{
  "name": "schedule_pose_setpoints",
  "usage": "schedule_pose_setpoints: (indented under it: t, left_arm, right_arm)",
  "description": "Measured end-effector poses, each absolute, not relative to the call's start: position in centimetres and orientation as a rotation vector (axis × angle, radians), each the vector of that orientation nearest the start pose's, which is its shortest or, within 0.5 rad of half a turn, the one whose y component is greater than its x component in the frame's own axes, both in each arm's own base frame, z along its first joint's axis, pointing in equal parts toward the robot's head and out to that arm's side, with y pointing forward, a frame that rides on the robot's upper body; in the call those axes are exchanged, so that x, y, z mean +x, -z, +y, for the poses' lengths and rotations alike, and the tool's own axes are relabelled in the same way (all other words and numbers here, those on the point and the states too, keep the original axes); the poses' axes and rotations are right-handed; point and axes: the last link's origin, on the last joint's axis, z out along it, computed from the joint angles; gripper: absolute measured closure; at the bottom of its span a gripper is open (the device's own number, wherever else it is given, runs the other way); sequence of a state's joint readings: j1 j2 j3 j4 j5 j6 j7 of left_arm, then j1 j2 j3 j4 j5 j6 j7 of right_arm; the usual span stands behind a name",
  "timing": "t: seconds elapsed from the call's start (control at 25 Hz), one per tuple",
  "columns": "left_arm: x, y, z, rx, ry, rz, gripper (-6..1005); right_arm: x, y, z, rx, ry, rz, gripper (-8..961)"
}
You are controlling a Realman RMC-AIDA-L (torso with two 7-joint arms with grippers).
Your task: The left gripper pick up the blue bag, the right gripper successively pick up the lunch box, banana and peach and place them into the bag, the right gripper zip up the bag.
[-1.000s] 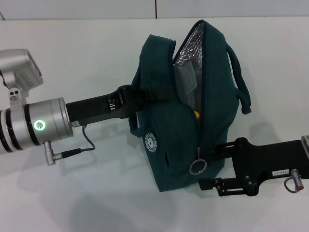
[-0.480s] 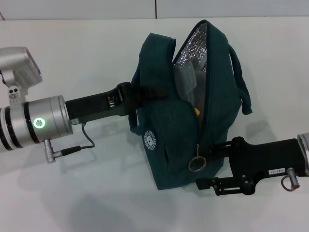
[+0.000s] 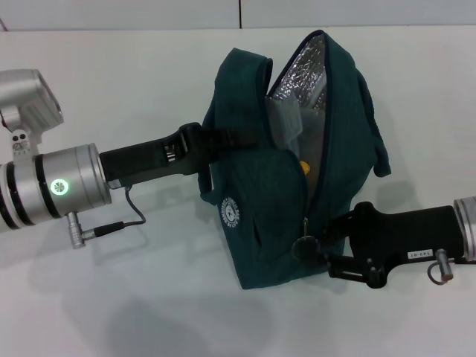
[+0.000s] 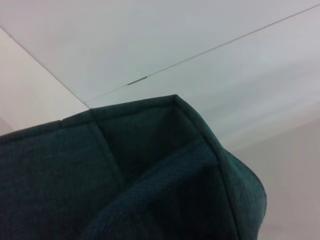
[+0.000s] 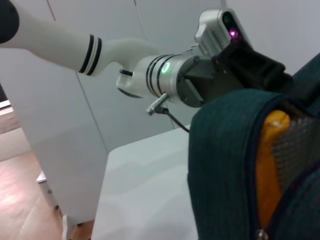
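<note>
Right gripper point(image 3: 311, 249) has moved in, fingers now closing on the zip pull point(image 3: 304, 246) at lower centre. Left gripper point(image 3: 210, 143) clamps the blue bag's point(image 3: 256, 216) handle, centre frame. Banana point(image 5: 269, 165) inside. Pull along the zipper line, keeping the bag taut.

Head view looks down on the desk point(image 3: 111, 312) from above; both wrist views sit tight against the blue bag point(image 3: 253, 186), shared by all
</note>
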State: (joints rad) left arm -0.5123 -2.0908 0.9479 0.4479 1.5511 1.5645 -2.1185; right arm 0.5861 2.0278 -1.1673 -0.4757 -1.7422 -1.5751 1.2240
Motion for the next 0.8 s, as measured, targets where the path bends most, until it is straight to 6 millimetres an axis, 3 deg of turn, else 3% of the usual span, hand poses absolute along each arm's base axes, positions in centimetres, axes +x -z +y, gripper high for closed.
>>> schedule_pose_setpoints:
  t: [0.32, 0.56, 0.8]
  left_arm:
    - [-23.09, 3.48, 31.39, -2.387, 1.271, -1.882, 959]
    - [-23.18, 3.50, 31.30, -2.383, 1.271, -1.884, 959]
    - [-23.34, 3.51, 31.18, -2.377, 1.271, -1.888, 958]
  right_arm:
    - [23.21, 4.99, 30.54, -3.060, -0.739, 0.382, 763]
    - [23.39, 4.80, 30.57, -3.057, -0.734, 0.388, 762]
    - [23.63, 4.64, 30.47, -3.054, -0.731, 0.399, 928]
